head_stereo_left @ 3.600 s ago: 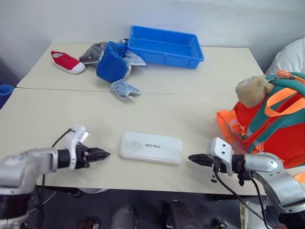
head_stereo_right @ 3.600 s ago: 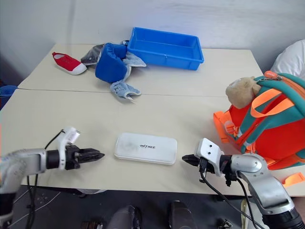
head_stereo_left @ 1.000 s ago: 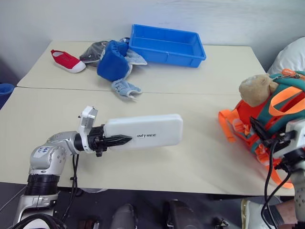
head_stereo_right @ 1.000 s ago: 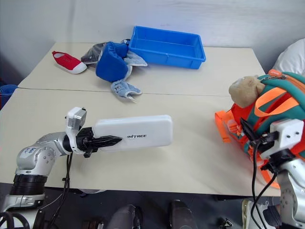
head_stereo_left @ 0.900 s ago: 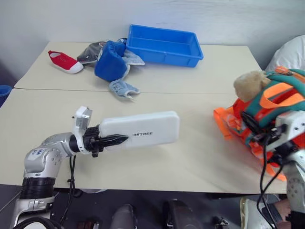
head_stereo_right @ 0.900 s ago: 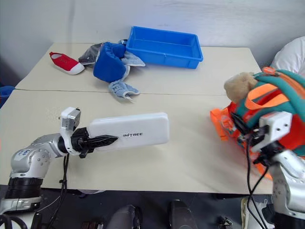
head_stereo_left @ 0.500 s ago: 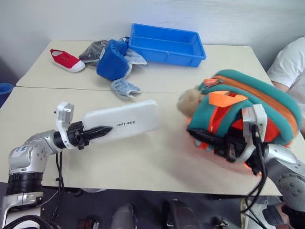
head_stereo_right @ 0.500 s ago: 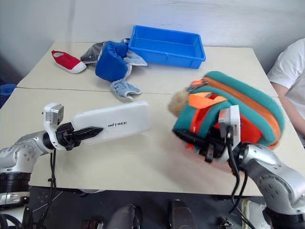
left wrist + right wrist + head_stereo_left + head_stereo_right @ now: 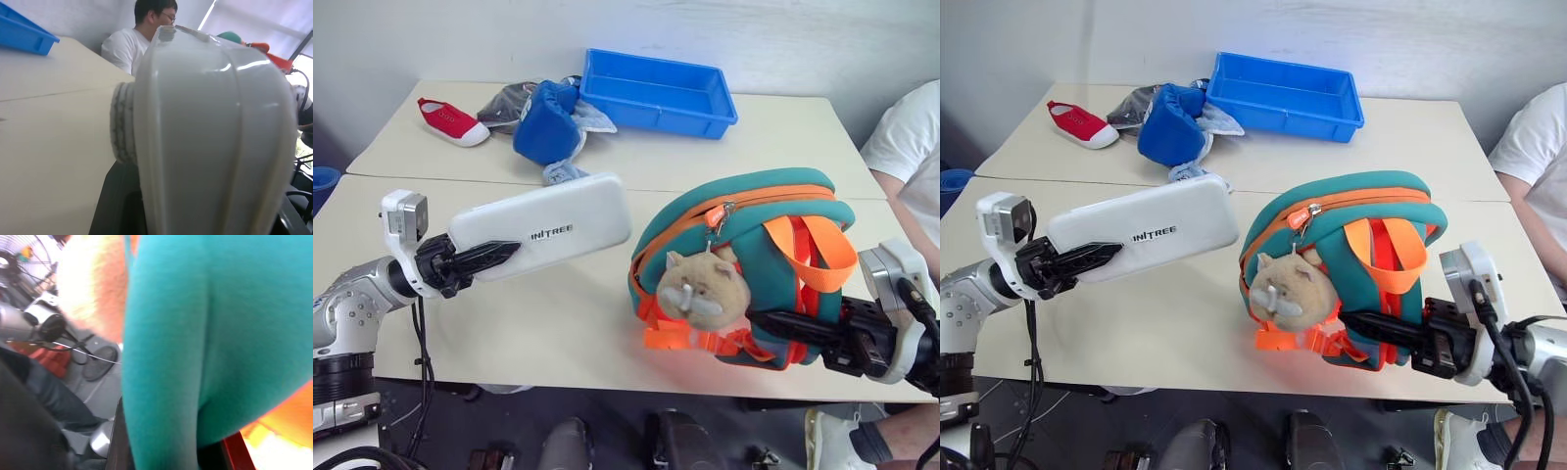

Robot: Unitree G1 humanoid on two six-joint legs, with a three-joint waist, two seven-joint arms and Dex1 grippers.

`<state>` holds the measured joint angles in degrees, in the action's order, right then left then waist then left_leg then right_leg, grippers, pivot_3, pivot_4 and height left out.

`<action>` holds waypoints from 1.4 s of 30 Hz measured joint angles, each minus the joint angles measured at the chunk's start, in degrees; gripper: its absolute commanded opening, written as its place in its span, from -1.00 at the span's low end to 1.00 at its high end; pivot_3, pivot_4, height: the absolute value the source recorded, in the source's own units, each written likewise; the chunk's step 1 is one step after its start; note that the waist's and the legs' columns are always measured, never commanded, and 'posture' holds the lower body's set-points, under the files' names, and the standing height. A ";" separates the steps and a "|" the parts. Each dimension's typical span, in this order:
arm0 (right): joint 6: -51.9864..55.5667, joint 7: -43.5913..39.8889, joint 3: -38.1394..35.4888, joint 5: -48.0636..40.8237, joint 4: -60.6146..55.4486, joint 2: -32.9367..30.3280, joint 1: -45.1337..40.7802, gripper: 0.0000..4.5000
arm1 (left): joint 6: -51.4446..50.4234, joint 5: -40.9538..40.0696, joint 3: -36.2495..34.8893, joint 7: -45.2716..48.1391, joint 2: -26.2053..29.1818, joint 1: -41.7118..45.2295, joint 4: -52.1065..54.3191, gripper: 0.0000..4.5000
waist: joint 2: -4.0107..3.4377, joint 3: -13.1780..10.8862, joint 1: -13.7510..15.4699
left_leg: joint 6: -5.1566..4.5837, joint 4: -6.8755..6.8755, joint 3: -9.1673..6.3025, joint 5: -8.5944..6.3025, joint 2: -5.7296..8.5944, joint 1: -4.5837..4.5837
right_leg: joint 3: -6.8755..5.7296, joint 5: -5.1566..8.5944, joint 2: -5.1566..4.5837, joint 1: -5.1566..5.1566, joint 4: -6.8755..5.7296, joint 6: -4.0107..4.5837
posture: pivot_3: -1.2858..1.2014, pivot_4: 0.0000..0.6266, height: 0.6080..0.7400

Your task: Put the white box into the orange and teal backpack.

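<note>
A: White box is up off the desk in the left eye view, clamped at its near end by the left gripper, far end tilted up toward the backpack. Orange and teal backpack stands on the desk on the right, right gripper pinched shut on its lower edge by the orange straps. Plush toy dangles in front.

B: Zip open?

A: Can't tell. Orange zip line runs over the top arc and the pull sits at the box-side end in the right eye view. No visible gap. Box and pack are near, not touching.

B: Left wrist view?

A: Box end right against the lens, fingers hidden under it. Person in a white shirt behind, blue tray corner at the edge.

B: Right wrist?

A: Teal panel close up, plush beside it. Grip reads as fabric only.

B: So how to do it well?

A: My take: find the mouth first. Present the box narrow end on, along the zip line, keep the pack steady so the opening doesn't fold shut. Watch the toy; it could swing into the path. A grip at one end means a long lever, so go slow.
</note>
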<state>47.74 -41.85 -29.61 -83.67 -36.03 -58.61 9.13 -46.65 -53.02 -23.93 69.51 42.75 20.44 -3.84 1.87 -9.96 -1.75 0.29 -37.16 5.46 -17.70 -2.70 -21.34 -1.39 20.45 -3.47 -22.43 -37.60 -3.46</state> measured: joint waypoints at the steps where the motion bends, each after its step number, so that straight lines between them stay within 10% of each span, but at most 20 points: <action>1: -0.01 0.54 1.21 0.25 -0.06 0.28 -1.39 -0.98 | -1.09 -1.87 -1.58 -1.59 -0.25 -0.35 1.28 -0.45 | 0.03 -0.02 -0.02 | 0.04 0.02 -0.01 0.02 0.00 -0.01 | 0.00 0.00 0.00 -0.03 -0.02 0.00 | 0.03 -0.52 1.00; 11: 0.07 1.56 7.03 3.05 0.43 2.42 -5.72 -0.98 | -9.94 -14.32 -6.56 -7.44 3.33 -1.58 12.71 -0.45 | 0.09 -0.06 0.29 | 0.23 -0.04 -0.01 0.15 0.09 0.00 | 0.02 -0.03 -0.05 0.07 0.05 -0.05 | 0.03 -0.52 1.00; 26: 0.52 1.53 4.09 3.83 -1.45 3.24 0.10 -0.98 | 9.39 11.52 18.98 -2.80 1.98 9.32 10.11 -0.45 | 0.14 -0.05 1.66 | -0.11 -0.05 -0.01 0.00 0.11 -0.02 | 0.04 -0.04 -0.03 0.11 0.11 -0.06 | 0.03 -0.52 1.00; 39: -1.05 2.80 4.97 6.05 -2.41 5.48 -0.57 -0.98 | 14.55 30.05 43.14 -12.84 -24.94 30.97 -0.42 -0.45 | 0.10 -0.07 2.71 | -0.07 -0.17 0.05 0.17 0.23 -0.17 | 0.19 -0.19 0.04 0.15 0.42 -0.34 | 0.03 -0.52 1.00; 42: -1.55 3.72 5.61 6.53 -2.76 6.34 -0.82 -1.00 | 14.28 30.08 42.71 -13.12 -27.20 31.12 -1.91 -0.03 | 0.11 -0.07 2.72 | -0.05 -0.19 0.03 0.22 0.23 -0.20 | 0.20 -0.19 0.03 0.09 0.31 -0.34 | 0.03 -0.52 1.00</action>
<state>46.19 -38.13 -24.00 -77.13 -38.79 -52.27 8.31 -32.37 -22.94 18.78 56.39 15.56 51.56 -5.75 1.98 -10.03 0.97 0.24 -37.35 5.49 -17.47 -2.47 -21.53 -1.19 20.26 -3.43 -22.34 -37.28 -3.80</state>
